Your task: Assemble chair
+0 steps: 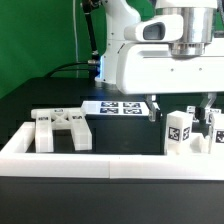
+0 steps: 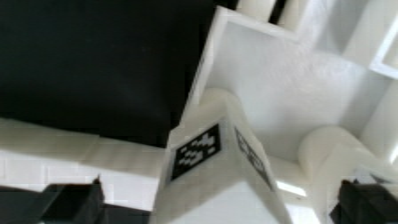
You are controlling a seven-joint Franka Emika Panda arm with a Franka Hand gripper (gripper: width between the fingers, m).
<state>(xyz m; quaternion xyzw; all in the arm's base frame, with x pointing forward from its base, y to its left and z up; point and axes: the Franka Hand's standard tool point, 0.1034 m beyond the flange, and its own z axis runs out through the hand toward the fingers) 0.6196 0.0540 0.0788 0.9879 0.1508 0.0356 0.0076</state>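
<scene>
The chair is in loose pieces: X-braced panel [image 1: 60,128] at lower left of the exterior view, tagged block [image 1: 180,130] at lower right, both behind the white border wall [image 1: 100,160]. The gripper [image 1: 181,108] hangs directly above the tagged block. Its fingers [image 2: 68,205] are spread apart, one on either side and clear of the block.

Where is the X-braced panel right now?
The X-braced panel lies on the exterior view's left, just behind the border wall, well apart from the tagged blocks on that view's right.
</scene>
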